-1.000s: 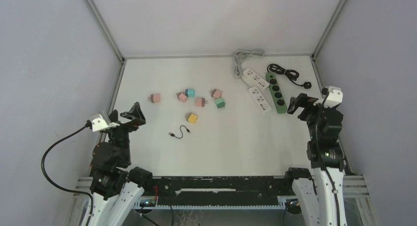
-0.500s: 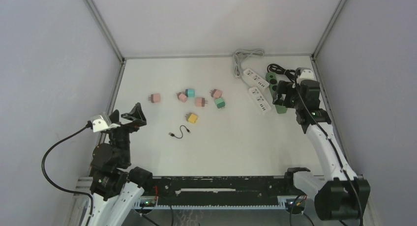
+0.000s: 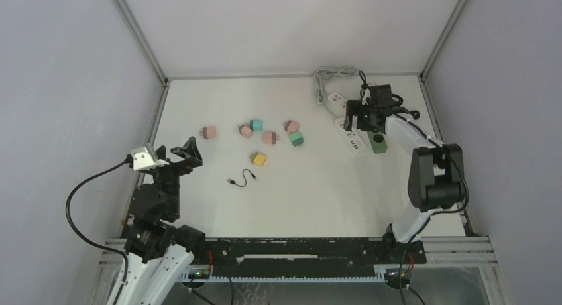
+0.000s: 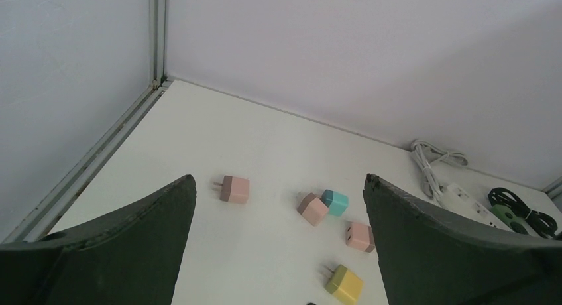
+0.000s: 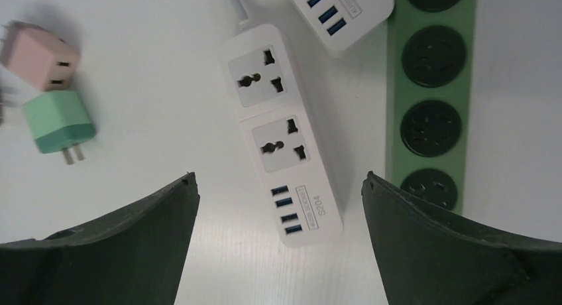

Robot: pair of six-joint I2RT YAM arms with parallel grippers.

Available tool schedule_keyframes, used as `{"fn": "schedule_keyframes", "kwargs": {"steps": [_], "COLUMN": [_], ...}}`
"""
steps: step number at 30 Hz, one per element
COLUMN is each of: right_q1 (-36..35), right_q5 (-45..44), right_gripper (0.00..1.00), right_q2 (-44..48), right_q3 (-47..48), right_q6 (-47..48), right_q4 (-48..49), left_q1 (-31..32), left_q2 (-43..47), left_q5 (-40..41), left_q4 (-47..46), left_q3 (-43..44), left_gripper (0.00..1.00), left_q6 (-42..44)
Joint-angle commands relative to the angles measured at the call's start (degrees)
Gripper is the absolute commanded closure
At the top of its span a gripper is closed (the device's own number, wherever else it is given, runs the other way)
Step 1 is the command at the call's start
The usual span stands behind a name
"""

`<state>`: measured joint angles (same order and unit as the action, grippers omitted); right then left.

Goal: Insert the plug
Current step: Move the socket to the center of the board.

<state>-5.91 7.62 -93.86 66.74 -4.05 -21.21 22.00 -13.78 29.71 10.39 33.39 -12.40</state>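
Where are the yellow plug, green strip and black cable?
yellow plug (image 3: 259,159): top view, its body.
green strip (image 5: 431,91): right wrist view, casing between sockets.
black cable (image 3: 243,181): top view, its middle bend.

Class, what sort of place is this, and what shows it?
Probably a lab robot cell: plain panels wall a white table, two arms at its edge, power strips and plugs laid out.

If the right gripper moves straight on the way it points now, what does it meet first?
Most likely the white plastic power strip with two sockets, which lies straight ahead of the open right gripper; how far away is unclear.
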Motion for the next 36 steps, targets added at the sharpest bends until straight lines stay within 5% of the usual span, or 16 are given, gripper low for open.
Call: {"fn": "schedule_keyframes", "kwargs": {"steps": [1, 16, 26, 36], "right_q1": [-1.44, -5.4, -9.19, -17.08], "right_q5": [-1.62, -5.48, -4.43, -8.21], "right_gripper": [0.02, 0.18, 0.53, 0.63], "right_q2": [-6.06, -19.9, -17.48, -9.27], "right_q3": [6.22, 15.56, 15.3, 8.7], "right_q6": [2.82, 5.99, 5.02, -1.64], "right_q4": [-3.46, -13.18, -16.93, -18.5], "left_q1": [0.2, 0.24, 0.36, 0.56], "left_q2": [-1.38, -1.28, 0.86, 4.39], "left_q5": [-0.73, -1.58, -1.79, -2.15], "left_q4": [-2.37, -2.64, -2.53, -1.38], "left_q3": [-0.78, -0.95, -1.16, -1.37], "left_gripper": [0.0, 0.0, 0.0, 0.0], "left_q6": [1.32, 1.18, 0.59, -1.18]}}
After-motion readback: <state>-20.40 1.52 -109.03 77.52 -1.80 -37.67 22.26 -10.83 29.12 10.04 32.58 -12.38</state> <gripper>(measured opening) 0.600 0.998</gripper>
